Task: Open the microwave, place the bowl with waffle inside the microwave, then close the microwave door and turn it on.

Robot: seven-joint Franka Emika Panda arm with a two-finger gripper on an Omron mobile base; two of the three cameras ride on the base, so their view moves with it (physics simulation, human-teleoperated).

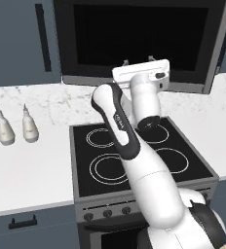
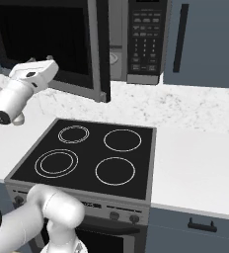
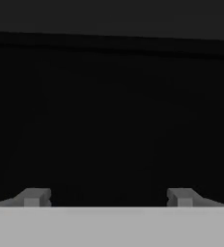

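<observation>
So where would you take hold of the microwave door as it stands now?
Probably by its free grey steel edge, coming from the keypad side: the microwave door stands swung out, and its flat glass offers the open gripper nothing to pinch.

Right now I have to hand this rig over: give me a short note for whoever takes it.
Gripper: open, empty, facing the dark glass of the microwave door, close up.
Microwave: door swung partly open; in the right base view the cavity shows between the door edge and the keypad.
Stovetop: below the arm.
Two bottles: on the counter left of the stovetop.
Done: door opened, bowl with the waffle put in, door started shut.
Left: finish shutting the door, start the microwave.
</observation>
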